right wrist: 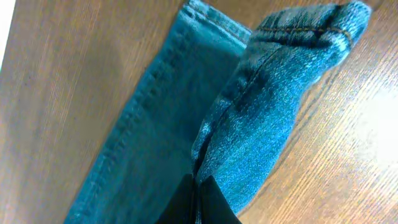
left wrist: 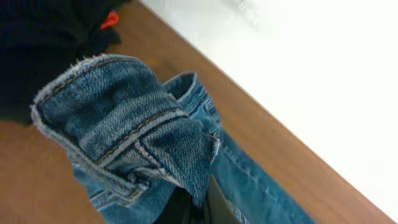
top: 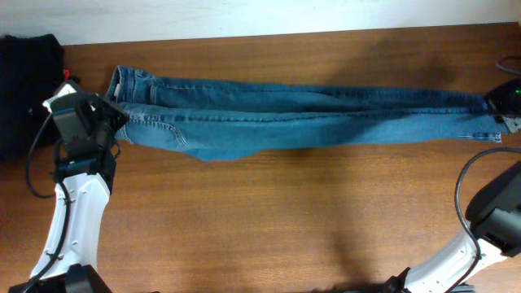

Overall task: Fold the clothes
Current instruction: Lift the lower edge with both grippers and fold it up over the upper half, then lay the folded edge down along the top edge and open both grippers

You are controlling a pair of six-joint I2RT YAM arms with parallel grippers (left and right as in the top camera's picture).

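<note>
Faded blue jeans [top: 309, 118] stretched lengthwise, legs stacked together.

From the console I'm counting one pair of jeans [top: 301, 122] on one wooden table [top: 285, 228], and I'm making out two legs [top: 391, 110] in it, lying side by side. I'm seeing two arms in view, a left arm [top: 77, 203] and a right arm [top: 488, 236], each carrying one gripper, so two in all: the left gripper [top: 116, 118] and the right gripper [top: 503, 104]. I'm picking out two black cables [top: 31, 167], one looping by each arm. Off at the table's corner I'm finding one black pile of cloth [top: 24, 89], and on it I'm spotting a single red tag [top: 67, 75].
</note>
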